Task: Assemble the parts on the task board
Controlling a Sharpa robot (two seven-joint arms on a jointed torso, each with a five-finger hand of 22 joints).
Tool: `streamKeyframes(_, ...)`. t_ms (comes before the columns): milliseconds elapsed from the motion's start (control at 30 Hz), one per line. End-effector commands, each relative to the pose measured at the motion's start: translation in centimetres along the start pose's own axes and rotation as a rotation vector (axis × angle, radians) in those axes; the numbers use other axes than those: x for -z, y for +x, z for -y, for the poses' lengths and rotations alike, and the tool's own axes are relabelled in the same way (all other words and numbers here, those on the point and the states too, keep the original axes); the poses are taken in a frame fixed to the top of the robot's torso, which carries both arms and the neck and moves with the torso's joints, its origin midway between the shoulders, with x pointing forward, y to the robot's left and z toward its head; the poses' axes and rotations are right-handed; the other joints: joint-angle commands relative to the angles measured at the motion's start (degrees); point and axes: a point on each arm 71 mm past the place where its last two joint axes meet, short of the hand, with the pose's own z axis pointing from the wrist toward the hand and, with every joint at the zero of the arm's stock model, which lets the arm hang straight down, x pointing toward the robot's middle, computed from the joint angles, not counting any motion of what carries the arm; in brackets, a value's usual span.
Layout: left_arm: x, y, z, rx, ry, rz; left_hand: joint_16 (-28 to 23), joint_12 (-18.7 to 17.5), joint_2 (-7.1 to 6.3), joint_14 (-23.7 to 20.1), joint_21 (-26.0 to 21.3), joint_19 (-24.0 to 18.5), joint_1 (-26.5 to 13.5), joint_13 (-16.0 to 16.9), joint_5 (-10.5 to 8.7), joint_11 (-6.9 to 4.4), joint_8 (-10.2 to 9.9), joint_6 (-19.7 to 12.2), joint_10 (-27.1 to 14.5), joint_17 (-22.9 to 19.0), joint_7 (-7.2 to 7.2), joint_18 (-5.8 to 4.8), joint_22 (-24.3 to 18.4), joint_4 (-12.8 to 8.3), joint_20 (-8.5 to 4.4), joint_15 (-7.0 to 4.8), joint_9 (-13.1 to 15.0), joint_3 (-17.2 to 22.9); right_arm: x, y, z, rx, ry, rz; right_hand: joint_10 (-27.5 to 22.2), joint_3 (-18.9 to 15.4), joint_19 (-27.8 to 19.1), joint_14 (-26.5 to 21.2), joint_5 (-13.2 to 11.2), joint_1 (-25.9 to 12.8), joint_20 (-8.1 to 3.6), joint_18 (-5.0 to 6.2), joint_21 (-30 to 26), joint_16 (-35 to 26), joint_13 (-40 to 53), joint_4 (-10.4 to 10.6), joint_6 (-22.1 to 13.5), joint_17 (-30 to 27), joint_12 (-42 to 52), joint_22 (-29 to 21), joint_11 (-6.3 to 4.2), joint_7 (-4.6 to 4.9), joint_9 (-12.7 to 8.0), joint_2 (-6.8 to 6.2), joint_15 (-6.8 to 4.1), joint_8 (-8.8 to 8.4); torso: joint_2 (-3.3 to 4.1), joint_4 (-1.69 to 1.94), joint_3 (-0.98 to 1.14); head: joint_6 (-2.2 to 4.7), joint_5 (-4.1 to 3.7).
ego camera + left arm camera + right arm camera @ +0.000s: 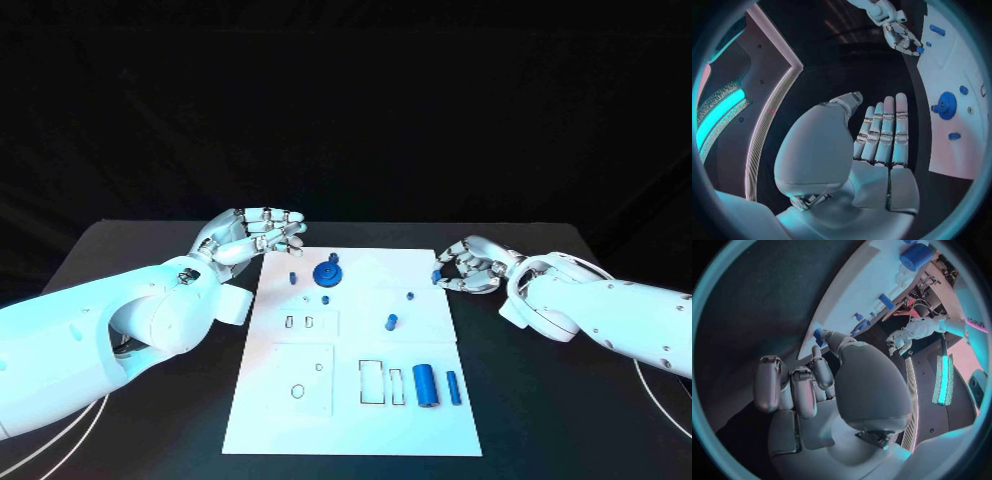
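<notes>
Black bench (144, 250) under a dark backdrop carries the white task board (353, 400), which lies lengthwise at its middle with bare bench on both long sides. On the board, a large blue cylinder (424, 385) and a slimmer blue rod (453, 388) lie side by side near the right edge, beside outlined rectangular recesses. A blue gear (327, 273) stands toward the far end, with small blue pegs (391, 322) scattered between it and the cylinder. The left hand (257, 236) hovers off the board's far left corner, fingers (882, 130) straight and together, holding nothing. The right hand (470, 266) sits at the board's right edge, fingers curled, pinching a small blue part (819, 335).
</notes>
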Motion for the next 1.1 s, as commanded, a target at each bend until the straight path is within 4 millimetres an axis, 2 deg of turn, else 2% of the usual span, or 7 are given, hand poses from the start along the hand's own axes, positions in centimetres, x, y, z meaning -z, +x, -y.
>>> streamKeyframes(33,-0.03,0.23,0.09,0.005,0.005,-0.022,-0.36,-0.31,0.42,-0.09,0.20,-0.31,0.22,0.07,-0.21,0.07,-0.39,-0.53,-0.43,0.08,1.31,0.47,0.05,-0.22,0.11,0.27,0.07,-0.13,-0.07,0.24,-0.05,0.002,0.000,-0.022,0.52,0.39,0.50,5.25,-0.39,-0.03,-0.09,-0.38,0.19,0.23,0.04,-0.09,0.44,11.73,0.37,3.52,0.01,-0.09,0.10,0.37,-0.50,0.28,0.03,-0.05,-0.01,-0.06,0.03)
streamKeyframes(833,0.01,0.15,0.06,0.004,0.000,-0.021,-0.39,-0.31,0.49,-0.09,0.27,-0.40,0.22,0.08,-0.21,0.11,-0.39,-0.56,-0.46,0.11,1.37,0.47,0.10,-0.22,0.13,0.30,0.08,-0.10,-0.38,0.48,-0.36,0.003,-0.001,-0.026,0.61,0.42,0.62,5.28,-0.79,-0.33,-0.20,-0.43,0.33,0.28,0.09,-0.02,0.27,11.86,0.41,3.67,-0.03,-0.10,0.06,0.14,-0.58,0.24,0.01,-0.01,0.00,-0.12,0.02)
streamKeyframes(1000,0.01,0.14,0.05,0.004,-0.001,-0.021,-0.39,-0.31,0.49,-0.09,0.27,-0.40,0.22,0.08,-0.21,0.11,-0.39,-0.56,-0.46,0.11,1.37,0.47,0.10,-0.22,0.13,0.30,0.08,-0.10,-0.41,0.47,-0.38,0.004,-0.001,-0.023,1.20,0.93,0.96,5.34,-0.92,-0.41,-0.32,-0.55,0.75,0.37,0.60,0.11,0.86,12.08,0.86,4.10,-0.21,-0.31,0.18,0.74,-0.71,0.62,0.01,-0.03,0.02,-0.13,0.04)
streamKeyframes(1100,0.01,0.13,0.05,0.004,-0.001,-0.021,-0.39,-0.31,0.49,-0.09,0.27,-0.40,0.22,0.08,-0.21,0.11,-0.39,-0.56,-0.46,0.11,1.37,0.47,0.10,-0.22,0.13,0.30,0.08,-0.10,-0.41,0.44,-0.36,0.006,0.000,-0.018,1.81,1.45,1.28,5.40,-0.99,-0.55,-0.56,-0.65,1.16,0.45,1.12,0.24,2.34,12.28,1.30,4.52,-0.63,-0.84,0.58,1.59,-1.03,1.65,-0.03,-0.01,0.04,-0.13,0.04)
